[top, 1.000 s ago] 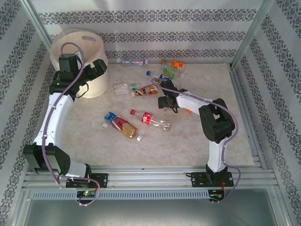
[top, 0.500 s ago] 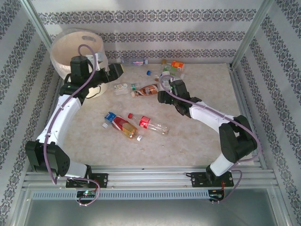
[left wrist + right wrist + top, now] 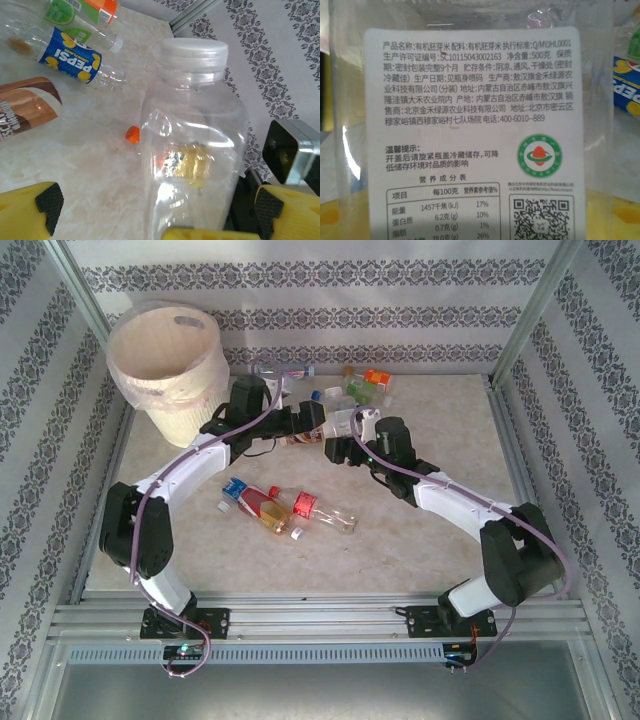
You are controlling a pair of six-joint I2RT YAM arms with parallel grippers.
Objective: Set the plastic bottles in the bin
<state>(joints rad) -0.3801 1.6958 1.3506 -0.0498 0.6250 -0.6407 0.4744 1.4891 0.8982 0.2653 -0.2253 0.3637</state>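
Right end effector (image 3: 480, 216) pinches the clear bottle (image 3: 192, 145), likely light, slick and crushable, by its labelled body at the top view's centre; left end effector (image 3: 157, 202), wide open around it, should close gently below the cap (image 3: 194, 50).

Left gripper (image 3: 318, 421) from bin (image 3: 178, 412) to bottle (image 3: 195, 135)

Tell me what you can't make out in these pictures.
- Clear white-capped plastic bottle: base cut off by the left wrist view's bottom edge; cap by the right wrist view's top edge.
- Round cream-white bin: floor hidden by its near wall, top view.
- Small far-wall plastic bottles: labels too small, top view.
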